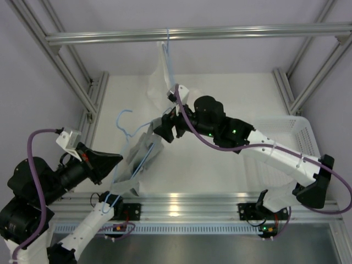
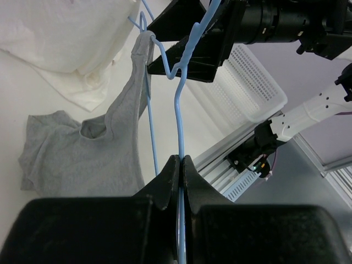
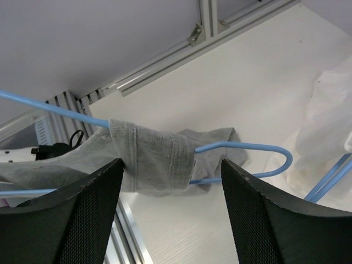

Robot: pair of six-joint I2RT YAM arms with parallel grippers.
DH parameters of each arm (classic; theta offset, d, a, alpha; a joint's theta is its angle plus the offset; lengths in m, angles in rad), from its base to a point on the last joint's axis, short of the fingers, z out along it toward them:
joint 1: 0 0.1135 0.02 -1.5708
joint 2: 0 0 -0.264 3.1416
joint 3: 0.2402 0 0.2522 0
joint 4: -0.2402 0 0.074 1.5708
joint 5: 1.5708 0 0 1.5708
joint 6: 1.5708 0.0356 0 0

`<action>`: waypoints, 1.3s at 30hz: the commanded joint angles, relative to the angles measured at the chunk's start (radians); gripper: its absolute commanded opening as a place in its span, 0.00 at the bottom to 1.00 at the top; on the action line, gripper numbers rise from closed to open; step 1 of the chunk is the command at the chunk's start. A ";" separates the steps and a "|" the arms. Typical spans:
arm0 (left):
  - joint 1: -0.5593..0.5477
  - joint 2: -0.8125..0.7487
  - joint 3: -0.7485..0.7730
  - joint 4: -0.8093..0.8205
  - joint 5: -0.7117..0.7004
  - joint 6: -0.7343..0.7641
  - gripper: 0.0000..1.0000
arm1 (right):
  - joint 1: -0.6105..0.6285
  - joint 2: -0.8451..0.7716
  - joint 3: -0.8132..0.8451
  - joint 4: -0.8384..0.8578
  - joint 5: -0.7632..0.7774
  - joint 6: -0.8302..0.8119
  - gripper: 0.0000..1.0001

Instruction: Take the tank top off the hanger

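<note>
**A:** Two arms, one hanger. Who has what? Start at the left.

**B:** The left fingers (image 2: 165, 187) are pinched shut on the bare blue wire of the hanger (image 2: 179, 104), with no cloth between them. That arm is the anchor.

**A:** And the tank top (image 2: 82, 159)?

**B:** It is in the middle, on the hanger. The grey body sags low and looks to rest on the table (image 1: 220, 176), while one narrow strap climbs to the wire's far end and wraps round it.

**A:** Which way does the wire run?

**B:** From above, its long axis slants from the left fingers at the near left up toward the right arm, further back and to the right. The strapped end points away from the left arm, so the right arm is much the nearer to it.

**A:** So the right side?

**B:** The right fingers (image 3: 82, 220) stand wide apart and hold nothing. They straddle that end, with the strap square between them but touching neither. The wire's rounded tip pokes out just past the strap.

**A:** What does the move turn on?

**B:** My guess is closing on the strap alone and sliding it outward along the wire, off that tip, without catching the wire too.
</note>
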 commanded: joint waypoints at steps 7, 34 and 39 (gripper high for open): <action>0.009 -0.004 0.001 0.071 0.016 -0.030 0.00 | 0.021 -0.014 -0.002 0.191 -0.062 0.046 0.61; 0.012 -0.009 -0.041 0.093 -0.017 -0.013 0.00 | 0.021 -0.072 -0.116 0.322 -0.023 0.095 0.00; 0.011 -0.010 -0.041 0.079 -0.024 0.001 0.00 | 0.020 -0.109 -0.134 0.280 0.195 0.087 0.00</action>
